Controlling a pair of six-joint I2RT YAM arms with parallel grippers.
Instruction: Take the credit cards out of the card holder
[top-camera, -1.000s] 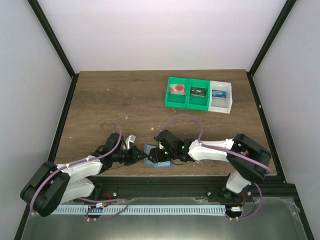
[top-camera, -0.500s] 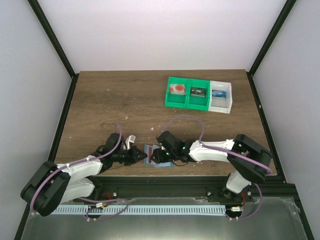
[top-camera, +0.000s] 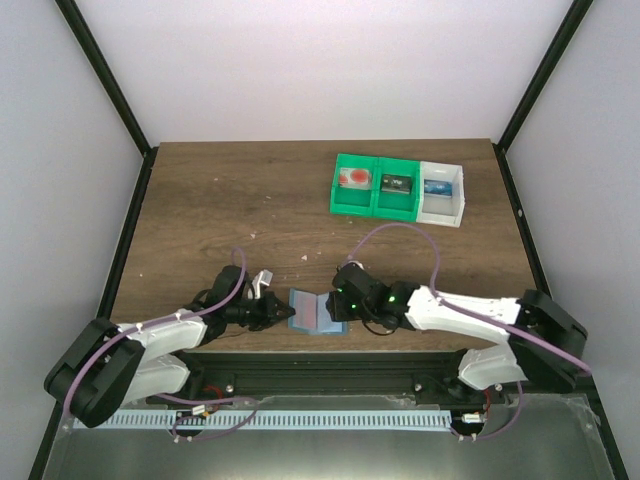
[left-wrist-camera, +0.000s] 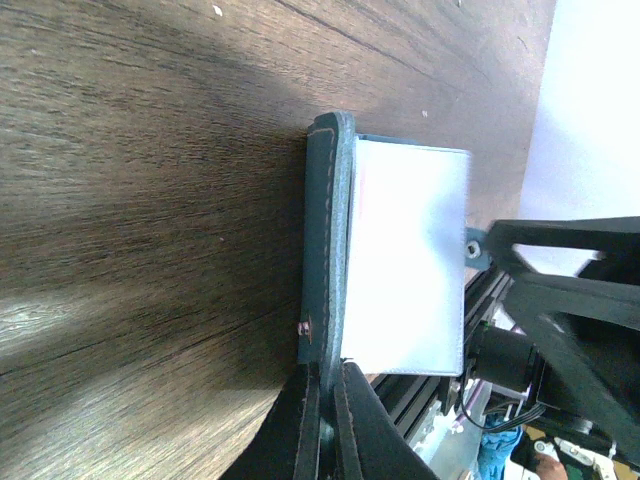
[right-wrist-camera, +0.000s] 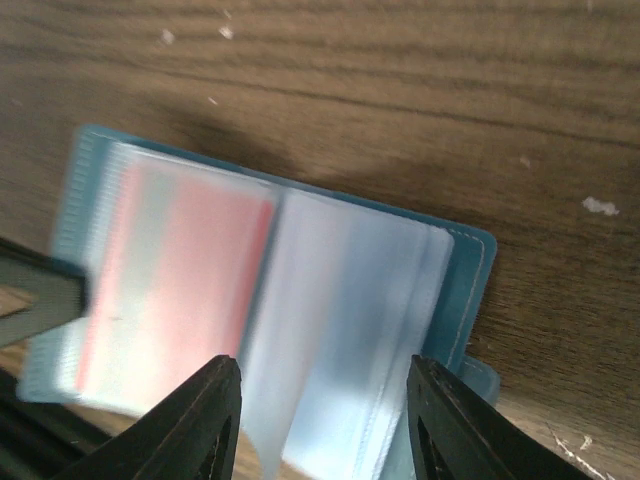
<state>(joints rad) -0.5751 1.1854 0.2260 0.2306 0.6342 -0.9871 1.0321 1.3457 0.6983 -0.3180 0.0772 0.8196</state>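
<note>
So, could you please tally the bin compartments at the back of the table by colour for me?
Green bin compartments: 2
White bin compartment: 1
Total: 3

One card holder, one red card showing inside, two green bins and one white bin.
</note>
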